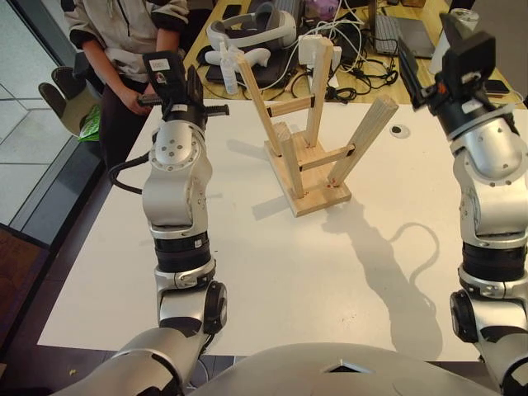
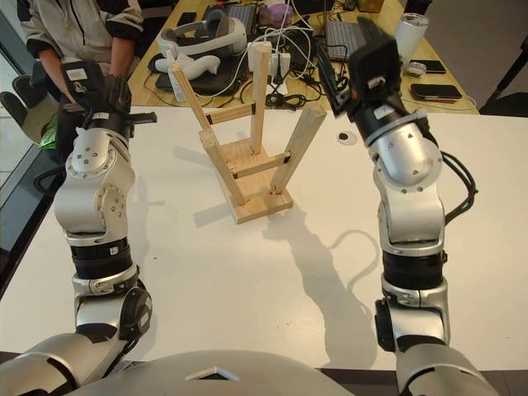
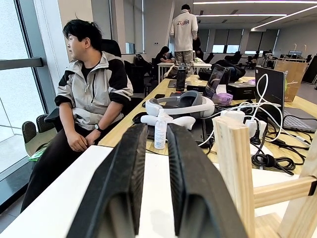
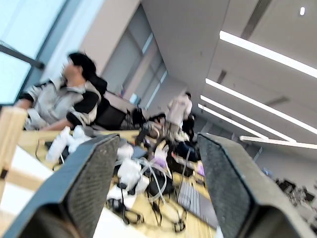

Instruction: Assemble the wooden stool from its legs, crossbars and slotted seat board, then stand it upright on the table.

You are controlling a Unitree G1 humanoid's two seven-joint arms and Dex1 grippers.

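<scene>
While the stool (image 1: 309, 157) is rested upside down on the bench (image 1: 272, 272), legs (image 1: 370, 136) pointed upward, it is placed between the two arms, about equally near; the left claw (image 3: 166, 148) is pressed together, the right claw (image 4: 158, 144) is spread.

Broad white rectangular table (image 1: 272, 272) with a matte top. Resting on it toward the far middle, an upturned pale wooden stool (image 1: 307, 157): flat seat board (image 1: 320, 196) down against the surface, square-cut legs (image 1: 367, 136) slanting upward, thin crossbars (image 1: 290, 106) joining them. Near the far right, set into the top, a small dark round grommet (image 1: 400, 130).
</scene>
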